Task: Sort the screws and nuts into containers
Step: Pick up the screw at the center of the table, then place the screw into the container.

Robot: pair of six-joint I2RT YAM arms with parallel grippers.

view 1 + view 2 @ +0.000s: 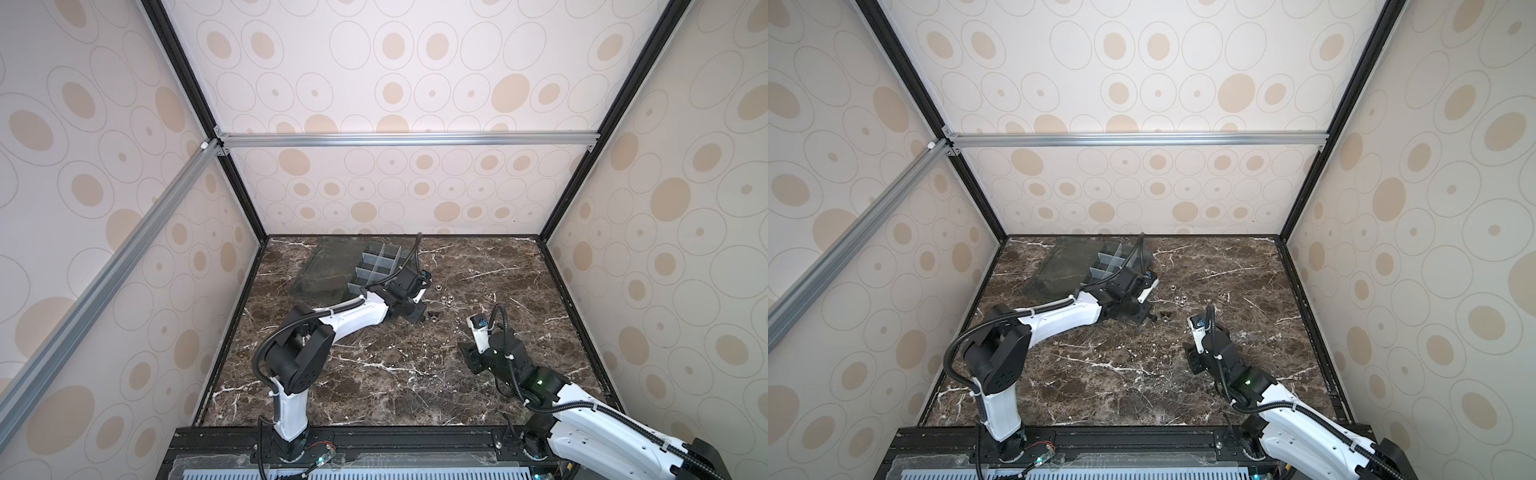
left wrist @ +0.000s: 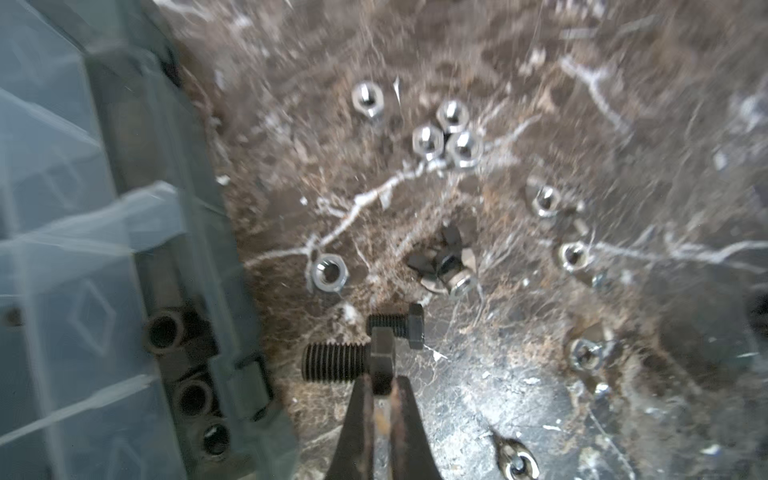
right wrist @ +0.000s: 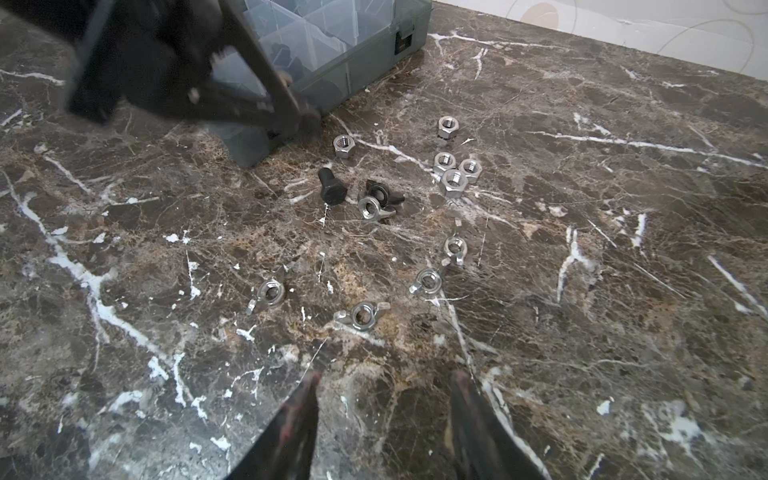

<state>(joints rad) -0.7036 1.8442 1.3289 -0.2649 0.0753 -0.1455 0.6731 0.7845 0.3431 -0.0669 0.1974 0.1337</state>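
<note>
Left gripper first: I've got it pinched tight on the hex head of a black screw. The threads stick out sideways, just beside the outer wall of the organizer box. Whether that screw is clear of the marble table, I cannot tell.

A second screw lies flat on the marble a touch farther from the box. Inside the box, the cell closest to my left fingertips holds a few black round-ended pieces. They're too blurred for me to say more.

Now the nuts, all out on the table. One hex nut sits near the box wall. Three more hex nuts huddle together, touching, farther out, with another one alone beside them. A silver wing nut and a black one lie against each other next to the second screw. Four silver wing nuts are scattered farther from the box again.

My right gripper hangs beyond those, well away from the box, fingers spread apart with only bare marble between them.

In a top view the clear lid lies open against the box's other side.
</note>
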